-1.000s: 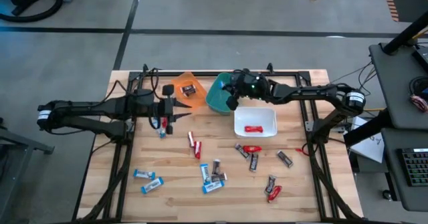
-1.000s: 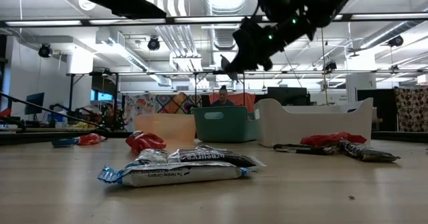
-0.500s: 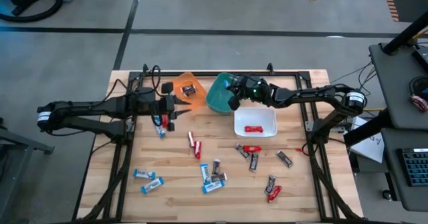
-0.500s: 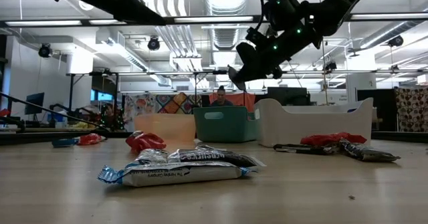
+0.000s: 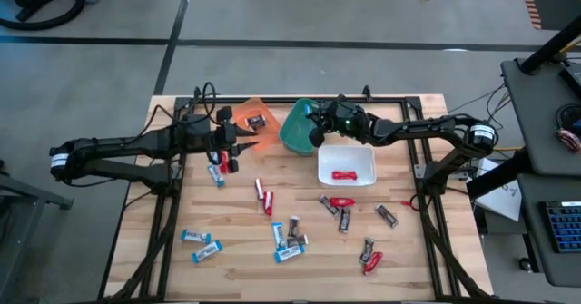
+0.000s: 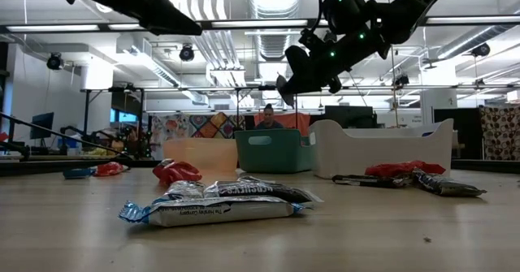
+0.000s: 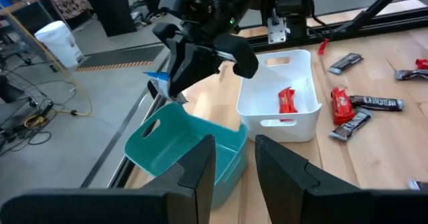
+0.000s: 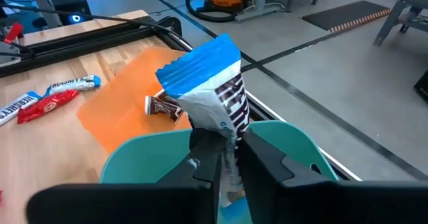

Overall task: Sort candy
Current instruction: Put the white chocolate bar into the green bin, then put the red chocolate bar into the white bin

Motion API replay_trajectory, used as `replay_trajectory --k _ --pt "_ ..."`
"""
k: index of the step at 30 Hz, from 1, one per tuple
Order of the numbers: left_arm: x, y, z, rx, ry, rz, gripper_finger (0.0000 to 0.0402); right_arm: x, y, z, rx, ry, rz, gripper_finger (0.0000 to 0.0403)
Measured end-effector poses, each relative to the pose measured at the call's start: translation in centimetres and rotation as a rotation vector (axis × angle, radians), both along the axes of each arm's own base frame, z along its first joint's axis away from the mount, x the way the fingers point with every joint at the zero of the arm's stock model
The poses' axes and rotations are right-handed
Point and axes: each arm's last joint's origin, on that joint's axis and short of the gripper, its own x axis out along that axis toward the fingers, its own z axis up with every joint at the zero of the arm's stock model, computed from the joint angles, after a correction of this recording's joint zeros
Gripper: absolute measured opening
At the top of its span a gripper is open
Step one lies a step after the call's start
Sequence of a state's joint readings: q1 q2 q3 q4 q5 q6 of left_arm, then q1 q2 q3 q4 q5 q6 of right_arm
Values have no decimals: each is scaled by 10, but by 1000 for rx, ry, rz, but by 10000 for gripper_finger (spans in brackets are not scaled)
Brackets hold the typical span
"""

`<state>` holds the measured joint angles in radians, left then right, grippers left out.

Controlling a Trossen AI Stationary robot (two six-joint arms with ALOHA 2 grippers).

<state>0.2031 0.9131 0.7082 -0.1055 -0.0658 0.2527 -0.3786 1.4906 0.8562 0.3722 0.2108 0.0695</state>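
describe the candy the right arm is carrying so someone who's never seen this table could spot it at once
Find the teal bin at the table's far edge, between the orange bin and the white bin. The right pincer hangs over it, shut on a blue-and-white candy bar. It is the only candy in the air; all others lie on the table or in bins.

Red, blue-white and dark wrapped candy [image 5: 289, 233] lies scattered on wood

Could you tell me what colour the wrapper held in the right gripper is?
Light blue and white wrapped candy bar, clearest in the right wrist view.
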Motion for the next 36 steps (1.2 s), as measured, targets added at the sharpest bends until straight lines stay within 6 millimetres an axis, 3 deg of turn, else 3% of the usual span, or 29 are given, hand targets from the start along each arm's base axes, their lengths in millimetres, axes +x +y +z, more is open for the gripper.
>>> replay_trajectory --k 12,18,22,29,36 --pt "-1 0 -3 -34 26 10 91 0 -1 0 2 0 -2 151" --pt "-2 0 -6 -95 46 30 91 -2 0 2 19 -9 -8 182" --pt "-4 -2 -10 -198 68 23 91 -6 6 15 74 -3 11 193" --pt "3 -12 -29 -364 147 -51 91 -10 37 52 255 84 183 183" --pt "19 -34 -56 -358 304 -161 91 -11 86 78 382 302 280 164"
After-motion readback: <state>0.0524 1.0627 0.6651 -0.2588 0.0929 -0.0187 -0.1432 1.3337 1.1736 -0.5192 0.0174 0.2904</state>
